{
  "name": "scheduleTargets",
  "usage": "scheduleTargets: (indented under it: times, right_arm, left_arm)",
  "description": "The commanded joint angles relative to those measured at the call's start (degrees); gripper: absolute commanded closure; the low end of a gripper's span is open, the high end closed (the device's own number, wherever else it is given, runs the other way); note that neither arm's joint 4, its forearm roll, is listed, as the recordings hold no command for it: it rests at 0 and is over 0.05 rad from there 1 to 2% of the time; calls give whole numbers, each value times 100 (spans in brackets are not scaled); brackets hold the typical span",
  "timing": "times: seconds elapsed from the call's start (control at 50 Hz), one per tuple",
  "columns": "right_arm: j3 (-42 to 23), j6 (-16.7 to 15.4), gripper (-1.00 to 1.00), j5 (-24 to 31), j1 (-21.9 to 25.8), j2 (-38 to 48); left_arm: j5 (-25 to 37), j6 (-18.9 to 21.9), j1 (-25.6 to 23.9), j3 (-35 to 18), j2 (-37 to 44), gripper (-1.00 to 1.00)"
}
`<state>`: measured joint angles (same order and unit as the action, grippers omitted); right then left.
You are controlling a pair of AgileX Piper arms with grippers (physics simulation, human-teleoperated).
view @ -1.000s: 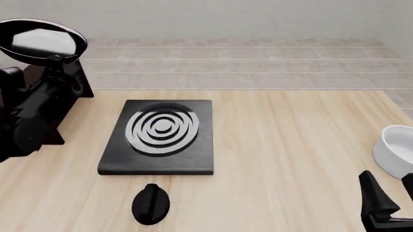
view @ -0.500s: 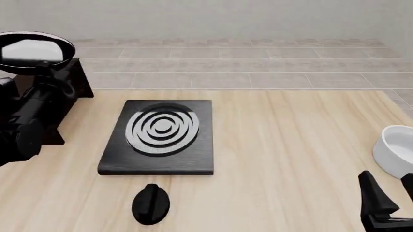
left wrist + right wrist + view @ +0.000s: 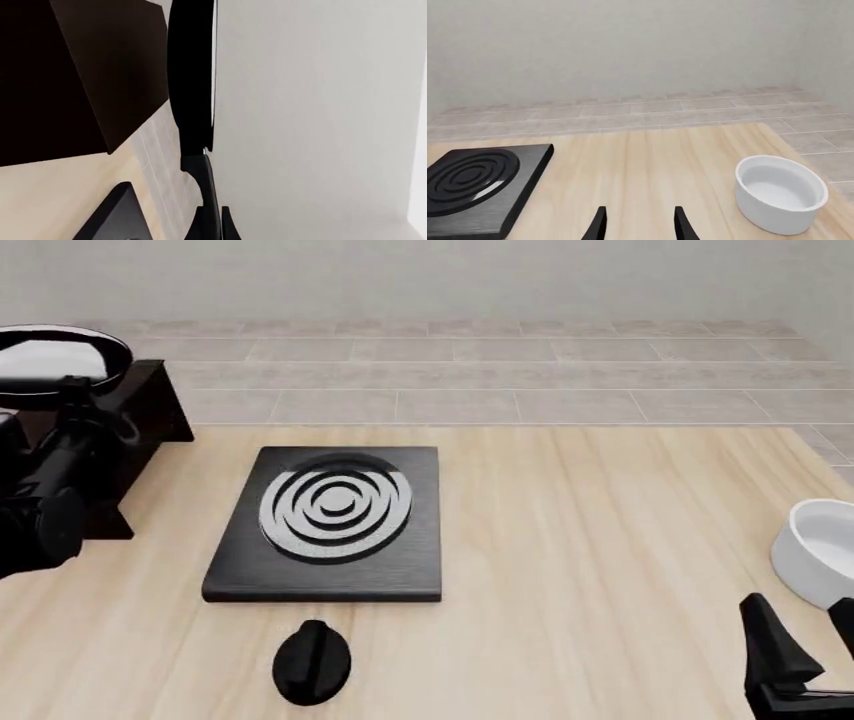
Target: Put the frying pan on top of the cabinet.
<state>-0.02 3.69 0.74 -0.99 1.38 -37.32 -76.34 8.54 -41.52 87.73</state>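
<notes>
Placing step. Left claw (image 3: 74, 400) grips the frying pan (image 3: 54, 352) by its handle, pan held level in the air above the cabinet (image 3: 144, 425) at the table's (image 3: 601, 540) far left; can't tell if the base touches the top. In the left wrist view the pan is seen edge-on beside the cabinet. Right claw (image 3: 639, 222) idle, fingers apart, empty, near the white bowl (image 3: 780, 192). Next move likely: lower the pan flat onto the cabinet top, then release. Stove plate (image 3: 334, 520) not involved.

One frying pan (image 3: 51, 355), one cabinet (image 3: 144, 410), one stove plate (image 3: 327, 523), one white bowl (image 3: 814, 552), one black knob (image 3: 312, 661).
</notes>
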Motion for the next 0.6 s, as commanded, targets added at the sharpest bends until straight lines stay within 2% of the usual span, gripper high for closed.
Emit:
scheduleTargets:
  times: [0.02, 0.3, 0.6]
  right_arm:
    - [0, -27, -100, -10, 6, 19]
    - [0, -89, -100, -34, 32, 61]
    - [0, -122, -100, -52, 37, 91]
  left_arm:
    - [-198, -79, 216, -232, 210, 100]
    - [-333, -267, 426, -324, 525, 100]
    - [-467, -416, 289, -399, 876, 100]
